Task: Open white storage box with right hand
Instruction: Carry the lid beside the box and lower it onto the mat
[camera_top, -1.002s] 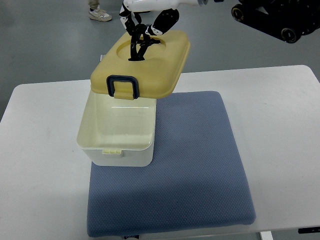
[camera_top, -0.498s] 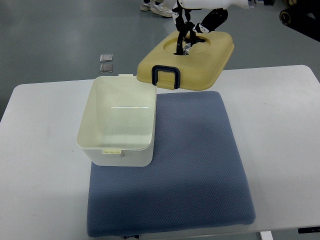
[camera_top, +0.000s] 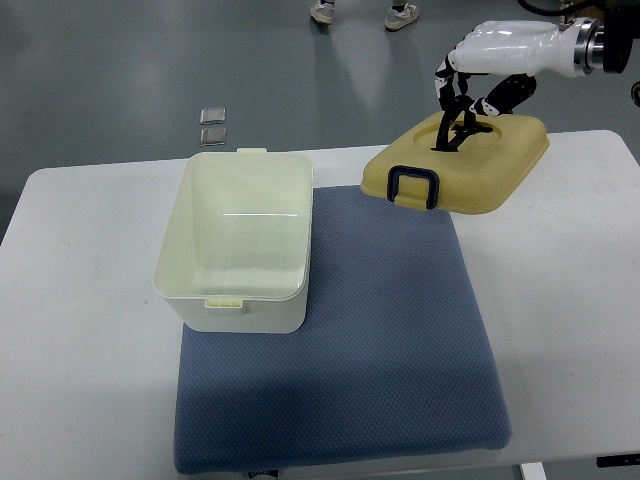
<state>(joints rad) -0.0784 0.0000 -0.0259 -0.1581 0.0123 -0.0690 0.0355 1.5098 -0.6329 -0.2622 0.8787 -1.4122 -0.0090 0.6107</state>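
Leftmost, the white storage box (camera_top: 238, 250) sits open on the far-left part of a blue mat (camera_top: 390, 340), which lies on a white table (camera_top: 80, 330). Farther right, the right hand (camera_top: 470, 85) has its fingers curled around the handle of the yellow lid (camera_top: 460, 165), held above the mat's far right corner.

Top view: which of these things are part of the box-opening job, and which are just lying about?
Part of the job:
- white storage box, open, on the mat
- yellow lid, held up to the box's right
- right hand, gripping the lid's top handle

Just lying about:
- blue mat
- white table
- two small square plates on the floor
- a person's shoes at the top edge
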